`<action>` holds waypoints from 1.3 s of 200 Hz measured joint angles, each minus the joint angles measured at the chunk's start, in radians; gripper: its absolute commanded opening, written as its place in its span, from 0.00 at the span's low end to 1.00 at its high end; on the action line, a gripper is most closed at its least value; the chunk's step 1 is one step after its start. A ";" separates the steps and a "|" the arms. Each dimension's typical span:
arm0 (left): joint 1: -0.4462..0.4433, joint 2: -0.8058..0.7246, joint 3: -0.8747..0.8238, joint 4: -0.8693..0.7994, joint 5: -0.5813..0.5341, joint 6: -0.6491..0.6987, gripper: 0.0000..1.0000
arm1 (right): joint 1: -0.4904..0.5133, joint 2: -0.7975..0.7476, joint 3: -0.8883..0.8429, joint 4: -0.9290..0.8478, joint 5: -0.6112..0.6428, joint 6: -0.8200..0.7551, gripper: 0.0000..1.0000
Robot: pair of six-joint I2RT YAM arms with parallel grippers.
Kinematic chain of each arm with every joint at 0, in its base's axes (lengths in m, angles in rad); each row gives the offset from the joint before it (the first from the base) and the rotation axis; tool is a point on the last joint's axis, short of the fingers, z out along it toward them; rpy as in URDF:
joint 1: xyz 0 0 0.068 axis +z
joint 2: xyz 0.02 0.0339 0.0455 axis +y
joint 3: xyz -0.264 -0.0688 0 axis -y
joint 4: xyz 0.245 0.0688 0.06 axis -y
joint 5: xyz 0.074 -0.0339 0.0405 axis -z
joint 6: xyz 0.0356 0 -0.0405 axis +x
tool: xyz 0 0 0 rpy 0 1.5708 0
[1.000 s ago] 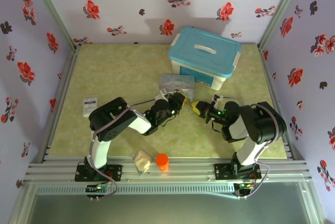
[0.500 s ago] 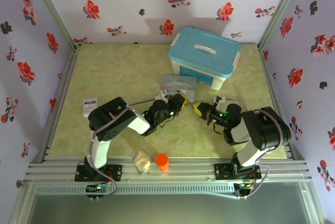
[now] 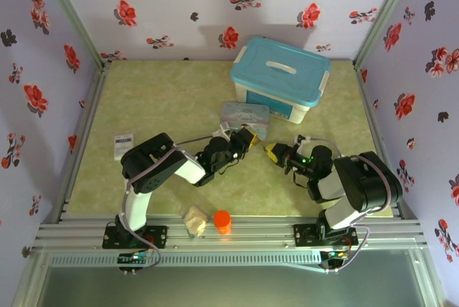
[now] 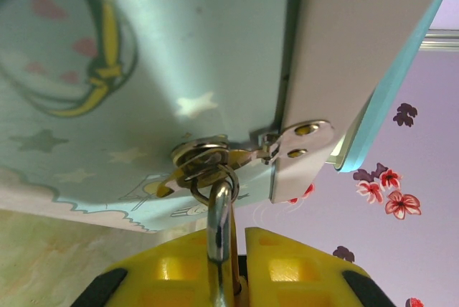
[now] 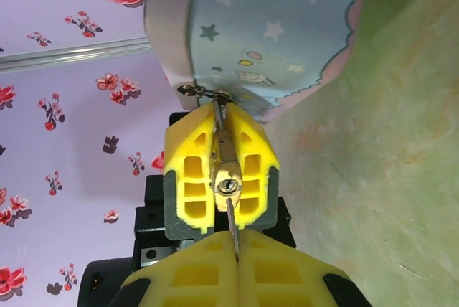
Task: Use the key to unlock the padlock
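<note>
**Right wrist view.** The left gripper (image 5: 221, 124) had its yellow fingers (image 5: 188, 178) clamped on the padlock (image 5: 226, 167). The brass body sat wedged between them, with the keyhole (image 5: 228, 186) facing outward. The shackle (image 4: 220, 214) ran forward past the fingertips and through the hasp (image 4: 301, 142) of the cartoon tin (image 4: 143, 70).

The right gripper (image 5: 235, 253) had its fingers pinched on the key (image 5: 233, 229). The thin blade projected beyond their tips, its point just short of the keyhole's lower edge.

**Judged risk:** the blade looked slightly off the slot. A forward push could skid it across the brass face, twist the key in the grip, or swing the padlock on the hasp.
</note>
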 measured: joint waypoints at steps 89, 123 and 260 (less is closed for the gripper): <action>0.000 0.001 0.009 0.000 0.000 -0.005 0.00 | 0.057 0.019 0.042 -0.003 0.026 0.000 0.00; 0.000 0.001 0.009 -0.002 0.000 -0.005 0.00 | 0.057 0.035 0.042 0.007 0.029 -0.002 0.00; 0.002 0.000 -0.002 0.000 0.007 -0.007 0.00 | 0.015 0.040 0.020 0.004 0.028 -0.013 0.00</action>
